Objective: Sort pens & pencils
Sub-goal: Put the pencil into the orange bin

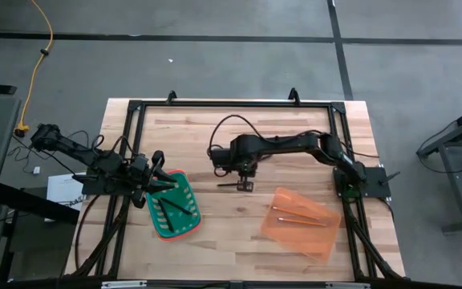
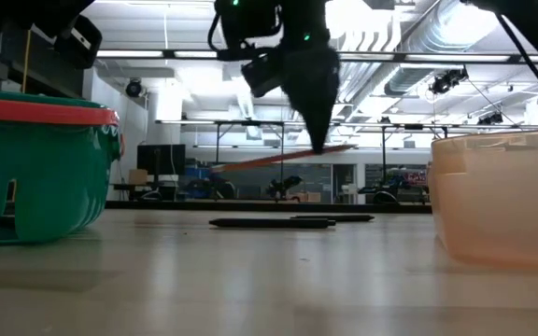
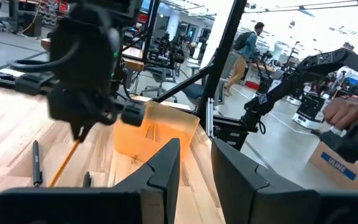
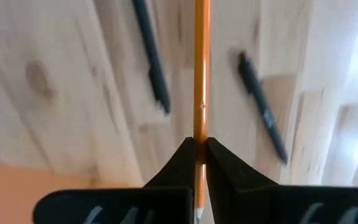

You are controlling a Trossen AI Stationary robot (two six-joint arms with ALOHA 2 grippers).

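My right gripper [image 1: 245, 175] hangs over the table's middle, shut on an orange-tan pencil [image 2: 278, 158]. Two dark pens [image 4: 151, 56] [image 4: 263, 106] lie flat on the wood just below it; in the low view they are the pens [image 2: 271, 223] [image 2: 336, 217]. Two more pencils [image 1: 297, 215] lie in the orange tray [image 1: 319, 241]. The green basket [image 1: 189, 226] holds at least one dark stick [image 1: 173, 207]. My left gripper [image 1: 157, 167] waits open above the basket's far left rim. My right gripper pinches the pencil between its two fingers [image 4: 219, 163], near one end [image 4: 201, 134], coming from above and pointing down, across the shaft. The pencil is lifted clear of the table, nearly level with a slight tilt, and most of its length sticks out to one side [image 2: 241, 163].
The green basket [image 2: 35, 168] stands on the near left and the orange tray [image 2: 498, 201] on the near right, with bare wood between them. A black frame [image 1: 135, 108] runs round the table's edge. People [image 3: 244, 46] show in the room beyond.
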